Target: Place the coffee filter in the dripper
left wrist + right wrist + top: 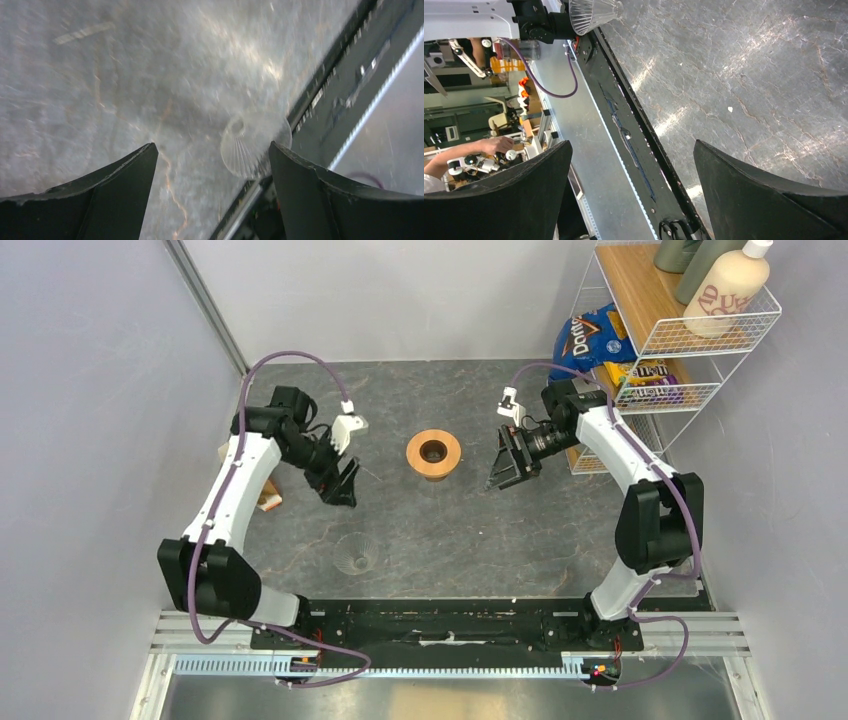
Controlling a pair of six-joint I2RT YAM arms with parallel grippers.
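Over the dark veined desk (560,530), left pincer (344,492) and right pincer (505,478) hang spread, empty; a wire shelf (640,295) at two o'clock.

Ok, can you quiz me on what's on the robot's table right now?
1. True or false: the left gripper and the right gripper are both open.
2. What lies on the table between the two grippers? A) the wooden ring B) a spoon C) a mug
3. Fill in: the glass cone lies nearer the ___ gripper.

Key: 1 true. 2 A. 3 left.
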